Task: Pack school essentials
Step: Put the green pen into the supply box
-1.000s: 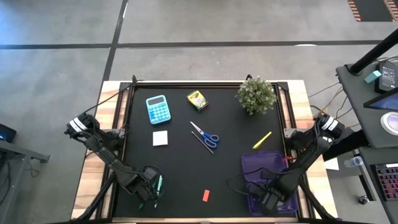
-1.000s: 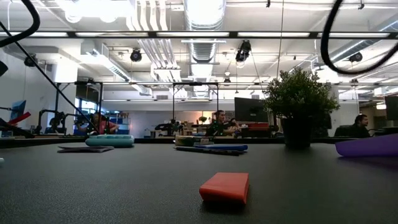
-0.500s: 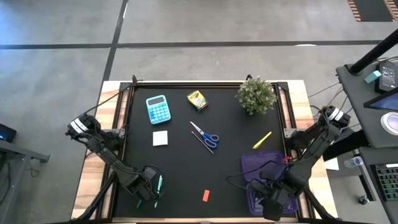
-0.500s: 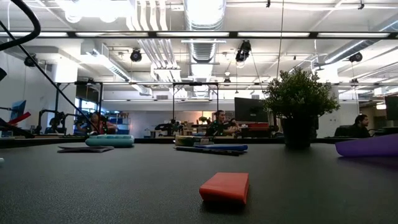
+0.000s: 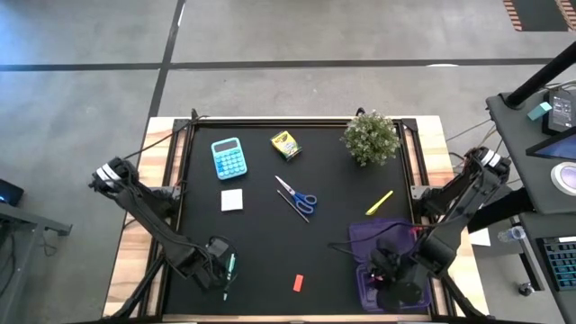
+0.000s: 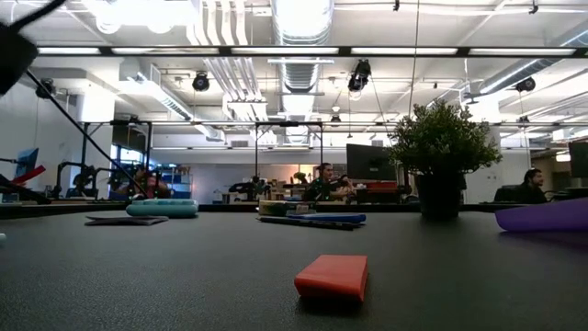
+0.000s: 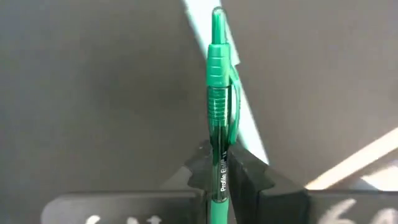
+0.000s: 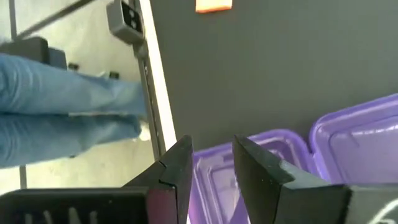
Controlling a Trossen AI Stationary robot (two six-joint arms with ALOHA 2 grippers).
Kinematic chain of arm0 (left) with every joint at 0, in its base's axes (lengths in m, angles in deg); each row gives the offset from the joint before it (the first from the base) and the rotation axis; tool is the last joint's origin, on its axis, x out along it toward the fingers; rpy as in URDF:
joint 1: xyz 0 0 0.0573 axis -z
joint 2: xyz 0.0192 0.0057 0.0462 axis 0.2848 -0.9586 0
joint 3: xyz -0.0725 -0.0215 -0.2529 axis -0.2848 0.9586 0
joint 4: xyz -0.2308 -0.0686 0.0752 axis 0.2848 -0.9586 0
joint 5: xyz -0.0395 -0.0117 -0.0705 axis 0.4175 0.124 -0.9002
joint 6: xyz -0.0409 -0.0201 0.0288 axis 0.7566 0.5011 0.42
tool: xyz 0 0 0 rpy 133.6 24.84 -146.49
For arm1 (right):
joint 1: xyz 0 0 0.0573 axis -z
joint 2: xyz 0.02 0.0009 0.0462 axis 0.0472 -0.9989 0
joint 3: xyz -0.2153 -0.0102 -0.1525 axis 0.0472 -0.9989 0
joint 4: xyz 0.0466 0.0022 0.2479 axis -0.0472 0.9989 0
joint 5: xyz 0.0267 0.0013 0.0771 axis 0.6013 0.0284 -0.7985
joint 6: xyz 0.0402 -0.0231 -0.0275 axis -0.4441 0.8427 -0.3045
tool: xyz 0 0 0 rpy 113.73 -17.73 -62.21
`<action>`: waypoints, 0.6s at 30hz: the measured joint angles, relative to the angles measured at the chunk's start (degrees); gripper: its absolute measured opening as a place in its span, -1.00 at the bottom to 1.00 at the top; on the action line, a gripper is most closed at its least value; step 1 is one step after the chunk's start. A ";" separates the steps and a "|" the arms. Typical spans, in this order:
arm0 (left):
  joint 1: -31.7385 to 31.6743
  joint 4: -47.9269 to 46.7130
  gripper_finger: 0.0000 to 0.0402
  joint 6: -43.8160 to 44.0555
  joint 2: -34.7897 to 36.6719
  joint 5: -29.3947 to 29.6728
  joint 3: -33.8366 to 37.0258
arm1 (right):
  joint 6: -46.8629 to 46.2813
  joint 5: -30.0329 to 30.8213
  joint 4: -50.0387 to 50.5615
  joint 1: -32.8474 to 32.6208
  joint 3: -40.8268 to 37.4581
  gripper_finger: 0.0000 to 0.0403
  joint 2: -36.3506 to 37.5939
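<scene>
My left gripper (image 5: 223, 266) sits near the table's near-left corner, shut on a green pen (image 7: 217, 93). My right gripper (image 8: 211, 163) hovers open above the translucent purple case (image 5: 385, 241) near the table's near-right corner; whether it touches the case I cannot tell. The orange eraser (image 5: 298, 283) lies flat near the near edge and also shows in the low view (image 6: 333, 275). Blue-handled scissors (image 5: 297, 194), with a thin pen beside them, lie at the middle. The white note pad (image 5: 232, 200) and yellow crayon box (image 5: 285, 144) lie farther back. My left gripper pinches the green pen's barrel (image 7: 219, 180) between its two fingers (image 7: 249, 177). The pen lies along the fingers, and its clip end (image 7: 217, 37) sticks out past the fingertips. Whether the pen is clear of the table does not show.
A teal calculator (image 5: 228, 157) lies at the far left and a potted plant (image 5: 371, 137) stands at the far right. A yellow pen (image 5: 379, 202) lies just beyond the case. A person's blue-clad legs (image 8: 68, 106) stand past the near edge.
My right arm is still over the purple case; its gripper has shifted only slightly. The left gripper keeps its hold on the green pen.
</scene>
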 joint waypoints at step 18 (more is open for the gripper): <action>-15.06 4.36 -0.94 -29.69 7.92 18.08 -10.23 | -1.65 23.42 -2.31 11.51 3.69 -0.36 0.61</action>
